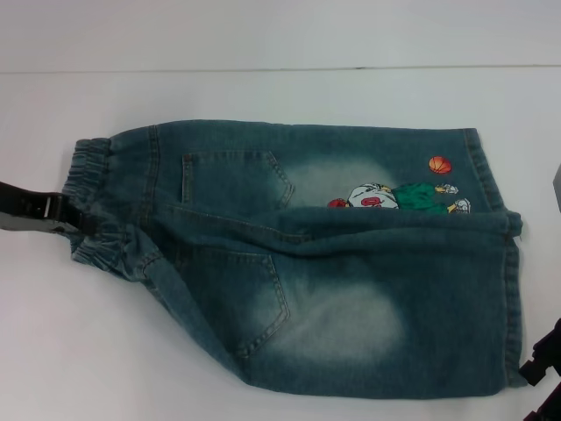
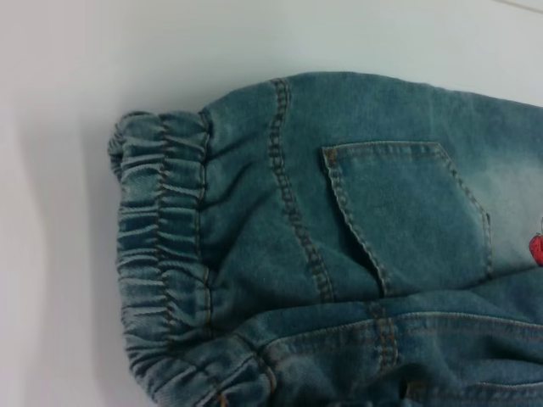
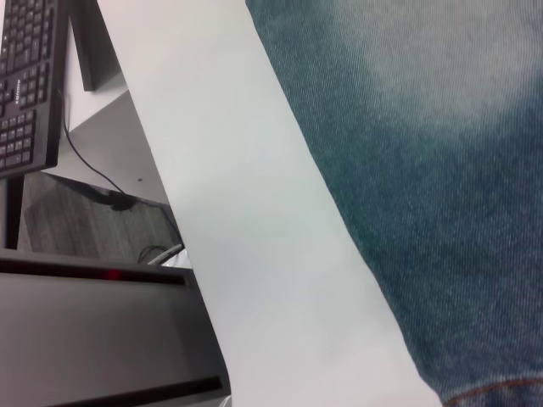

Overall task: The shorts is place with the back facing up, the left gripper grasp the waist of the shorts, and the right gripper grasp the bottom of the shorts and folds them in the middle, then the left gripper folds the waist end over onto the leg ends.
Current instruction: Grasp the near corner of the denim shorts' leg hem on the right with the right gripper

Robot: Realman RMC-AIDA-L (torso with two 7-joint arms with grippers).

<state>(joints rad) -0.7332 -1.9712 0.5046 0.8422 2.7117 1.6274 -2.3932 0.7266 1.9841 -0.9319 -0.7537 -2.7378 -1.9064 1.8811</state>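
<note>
Mostly, the head view is filled by a plain white table point(image 1: 114, 351), smooth and matte, with a faint line running across the upper part of the frame where the surface meets a paler band behind it. Denim shorts point(image 1: 351, 289) lie flat across the middle of that view, back up, with two stitched back pockets showing and the elastic waist point(image 1: 96, 189) bunched at the left of the frame. The leg ends reach the right of the frame, and the nearer leg lies partly over the farther one, half covering a cartoon print point(image 1: 399, 197) with a small orange ball above it.

At the left edge of the head view, the left gripper point(image 1: 74, 219) comes in dark and low, its tip meeting the gathered waistband; whether its jaws are clenched on the cloth I cannot tell. The left wrist view shows only the ruched waist point(image 2: 161, 246) and one pocket over the white surface.

At the lower right corner of the head view, the right gripper point(image 1: 543, 360) sits just beside the hem of the nearer leg; its jaws are open.

Beyond the table's edge, the right wrist view takes in a black keyboard point(image 3: 30, 80) at the upper left, a thin dark cable point(image 3: 97, 174) and grey flooring.
</note>
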